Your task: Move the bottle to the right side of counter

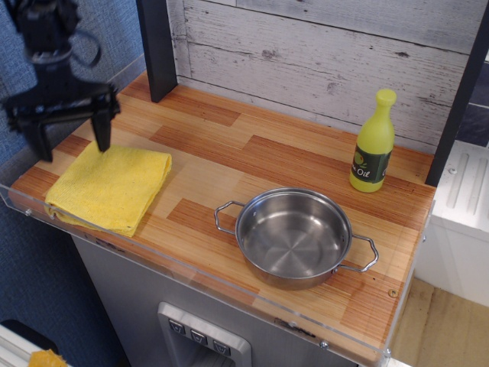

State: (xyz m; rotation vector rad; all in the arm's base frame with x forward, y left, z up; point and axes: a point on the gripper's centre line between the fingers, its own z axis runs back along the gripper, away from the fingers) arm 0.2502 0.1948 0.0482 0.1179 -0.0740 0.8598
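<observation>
The rectangular wooden counter [229,153] of striped light and reddish-brown planks, edged with a clear acrylic rim, fills most of the view. At about two o'clock on it, close to the whitewashed plank back wall [321,53], the small yellow-green plastic bottle [373,141] stands upright, narrow neck and rounded cap on top, its dark green label reading "Oil" facing the camera. It sits near the counter's right edge, just left of a dark vertical post [458,99].

A round stainless-steel pan [294,238] with two wire loop handles rests at roughly five o'clock, open side up and empty, well apart from the bottle. A folded yellow cloth [109,186] lies flat at nine o'clock, near the left and front rims.

The black claw [67,126] hangs at ten o'clock, above the far left corner of the cloth, its two fingers [102,126] pointing down and spread wide apart with nothing between them. Whether the fingertips touch the cloth cannot be told. It is well apart from the bottle, across the whole width of the counter. A second dark post [157,46] rises behind it at eleven o'clock.
</observation>
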